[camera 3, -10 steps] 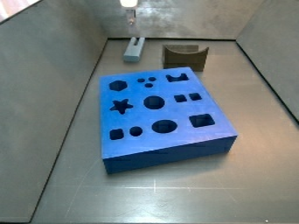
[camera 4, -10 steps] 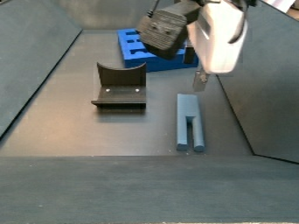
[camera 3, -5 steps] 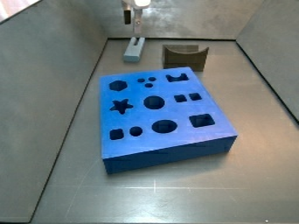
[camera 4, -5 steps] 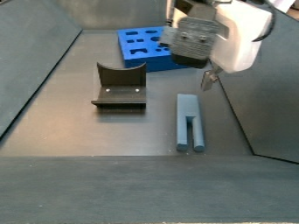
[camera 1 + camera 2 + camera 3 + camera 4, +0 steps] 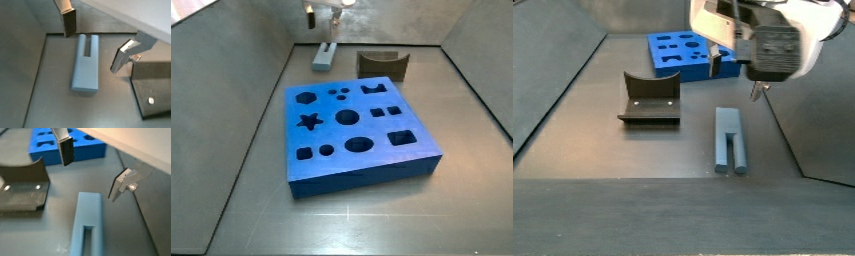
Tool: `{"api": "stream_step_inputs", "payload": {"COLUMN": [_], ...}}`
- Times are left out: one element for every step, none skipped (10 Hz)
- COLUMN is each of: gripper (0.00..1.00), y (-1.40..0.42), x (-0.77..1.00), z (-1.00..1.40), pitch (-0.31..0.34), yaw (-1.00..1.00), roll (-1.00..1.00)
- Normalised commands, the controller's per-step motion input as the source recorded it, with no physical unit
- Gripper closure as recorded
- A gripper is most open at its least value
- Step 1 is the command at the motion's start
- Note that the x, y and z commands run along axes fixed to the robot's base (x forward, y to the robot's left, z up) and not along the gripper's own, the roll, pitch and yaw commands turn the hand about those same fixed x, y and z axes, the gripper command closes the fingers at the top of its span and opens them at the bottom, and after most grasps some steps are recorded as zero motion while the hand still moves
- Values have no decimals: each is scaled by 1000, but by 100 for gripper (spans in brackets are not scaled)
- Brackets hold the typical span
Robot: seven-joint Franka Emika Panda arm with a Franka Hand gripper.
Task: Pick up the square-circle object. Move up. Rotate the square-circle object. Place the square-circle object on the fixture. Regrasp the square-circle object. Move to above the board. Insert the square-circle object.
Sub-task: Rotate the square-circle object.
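The square-circle object (image 5: 85, 65) is a light grey-blue peg with a slot at one end, lying flat on the grey floor (image 5: 731, 138) beside the fixture (image 5: 649, 98). In a side view it lies at the back (image 5: 326, 55). My gripper (image 5: 93, 52) hangs open above the peg, one finger (image 5: 69, 24) on each side, touching nothing. In a wrist view the gripper (image 5: 89, 181) is over the peg's plain end (image 5: 85, 225). The blue board (image 5: 358, 125) with dark cutouts lies apart from the peg, and the gripper (image 5: 322, 20) (image 5: 735, 80) is well clear of it.
The dark fixture (image 5: 23, 188) (image 5: 382, 63) stands close beside the peg, between it and one grey side wall (image 5: 553, 90). Another wall (image 5: 814, 120) rises just past the peg. The board (image 5: 83, 150) fills the middle of the floor.
The wrist has turned above the peg, so the fingers now stand apart on either side of it. Peg, fixture and board have not moved.
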Motion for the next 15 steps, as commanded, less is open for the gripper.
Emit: {"api": "stream_step_inputs", "payload": {"gripper": [0, 0, 0, 0, 0, 0, 0, 0, 0, 0, 0, 0, 0, 0, 0], "y": [-8, -8, -8, -8, -8, -8, -8, -7, -7, -7, -7, -7, 0, 3, 3], "x": [13, 13, 14, 14, 14, 14, 14, 14, 14, 15, 15, 17, 0, 11, 23], "z": [-37, -37, -37, -37, -37, -36, -36, -36, -36, -35, -35, -33, -1000, -1000, -1000], "pitch": [8, 9, 10, 12, 13, 15, 17, 22, 26, 25, 25, 24, 0, -13, -34], "yaw": [1000, 1000, 1000, 1000, 1000, 1000, 1000, 1000, 991, 644, 422, 216, 0, -55, -58], "roll": [-3, -3, -4, -4, -4, -5, -6, -8, -9, -9, -9, -9, 0, 3, 3]}}
